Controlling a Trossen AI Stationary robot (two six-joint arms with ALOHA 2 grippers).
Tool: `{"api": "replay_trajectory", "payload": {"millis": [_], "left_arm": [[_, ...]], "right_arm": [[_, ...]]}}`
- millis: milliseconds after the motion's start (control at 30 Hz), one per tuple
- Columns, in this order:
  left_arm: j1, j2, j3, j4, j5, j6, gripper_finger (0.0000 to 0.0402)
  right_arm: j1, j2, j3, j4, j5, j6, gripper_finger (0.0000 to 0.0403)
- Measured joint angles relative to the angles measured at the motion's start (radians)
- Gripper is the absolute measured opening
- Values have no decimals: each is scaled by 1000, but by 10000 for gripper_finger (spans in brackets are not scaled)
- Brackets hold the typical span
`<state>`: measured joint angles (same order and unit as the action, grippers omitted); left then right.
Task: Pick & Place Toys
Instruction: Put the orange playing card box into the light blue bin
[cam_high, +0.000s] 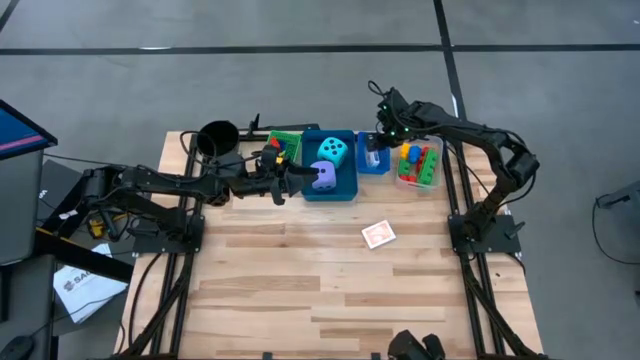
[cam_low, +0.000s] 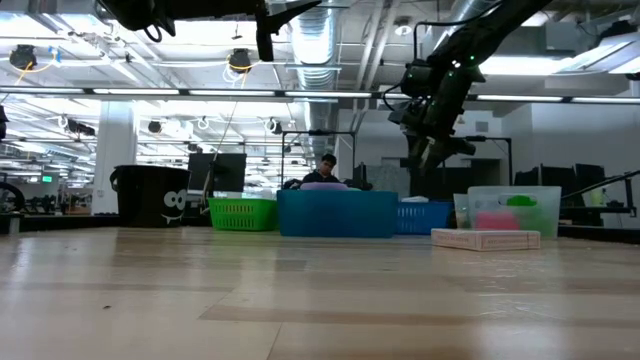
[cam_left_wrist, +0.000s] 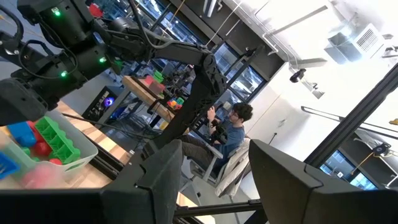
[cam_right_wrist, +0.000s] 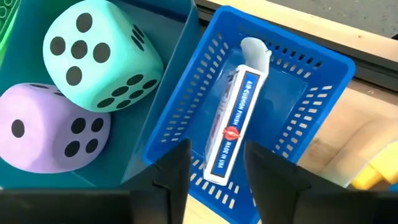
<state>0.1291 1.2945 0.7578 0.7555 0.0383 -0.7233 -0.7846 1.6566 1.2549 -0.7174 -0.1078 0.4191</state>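
Note:
My right gripper (cam_right_wrist: 217, 157) hangs open over the small blue basket (cam_right_wrist: 311, 93), pointing steeply down. Its fingers stand on either side of the near end of a long white printed box (cam_right_wrist: 235, 118), with a gap on each side. The box lies along the basket's floor. Next to the basket, the blue bin (cam_high: 347, 188) holds a cyan dotted die (cam_right_wrist: 93, 53) and a purple die (cam_right_wrist: 50, 127). My left gripper (cam_high: 292, 180) hovers open at that bin's left rim with nothing between its fingers (cam_left_wrist: 158, 180). Coloured bricks (cam_high: 418, 160) lie in the clear bin (cam_high: 432, 180).
A pack of playing cards (cam_high: 378, 234) lies flat on the wood in front of the bins. A green bin (cam_high: 285, 143) and a black cup (cam_high: 218, 138) stand at the far left. Bare tabletop stretches toward the near edge. A person sits in the room behind the table.

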Motion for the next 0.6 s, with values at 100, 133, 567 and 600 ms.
{"api": "replay_trajectory", "payload": {"millis": [100,133,567,600], "left_arm": [[0,0,0,0,0,0,181],[0,0,0,0,0,0,181],[0,0,0,-48,0,68,181],[0,0,0,-62,1,68,181]], "right_arm": [[6,0,0,0,-3,-1,161],[9,-2,0,0,-4,-6,169],[197,-208,-1,6,-51,-176,220],[233,-229,-1,1,-52,-185,219]]}}
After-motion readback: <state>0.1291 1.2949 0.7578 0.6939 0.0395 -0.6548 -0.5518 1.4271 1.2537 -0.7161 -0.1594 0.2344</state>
